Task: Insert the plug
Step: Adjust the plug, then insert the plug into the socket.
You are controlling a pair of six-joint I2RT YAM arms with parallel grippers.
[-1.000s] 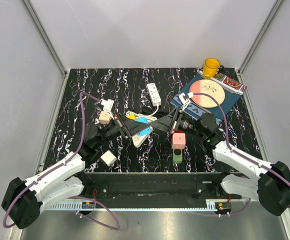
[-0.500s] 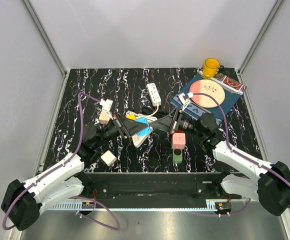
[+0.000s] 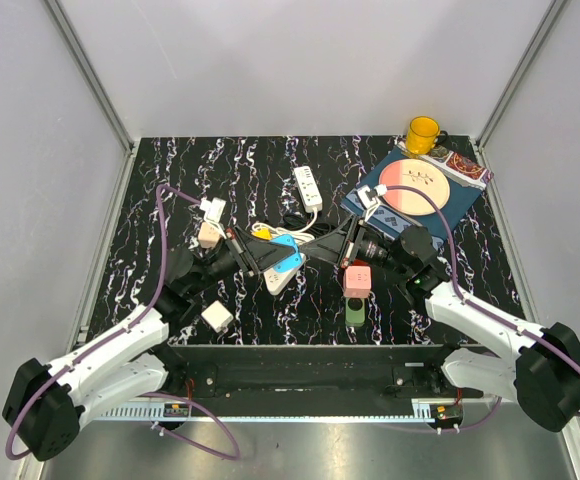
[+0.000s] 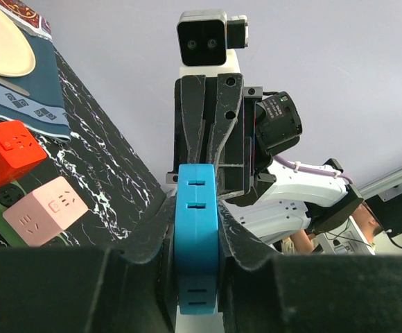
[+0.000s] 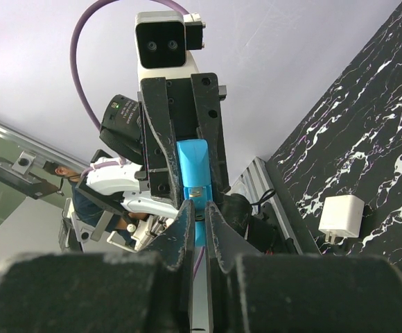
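A blue power strip (image 4: pixel 196 243) with pairs of slots is clamped edge-on between my left gripper's (image 4: pixel 196 208) fingers. From above, the left gripper (image 3: pixel 275 257) holds this blue strip (image 3: pixel 288 263) over the middle of the table. My right gripper (image 3: pixel 317 247) meets it from the right. In the right wrist view the right gripper (image 5: pixel 199 208) has its tips nearly touching, right at the end of the blue strip (image 5: pixel 192 166). A small metal piece glints there. The plug is hidden between the tips.
Pink (image 3: pixel 357 280) and green (image 3: pixel 355 312) cube sockets sit under the right arm, a white adapter (image 3: pixel 216 317) lies front left, and a white power strip (image 3: pixel 308 187) is behind. A plate (image 3: pixel 415 187) on a blue mat and a yellow mug (image 3: pixel 422 133) stand back right.
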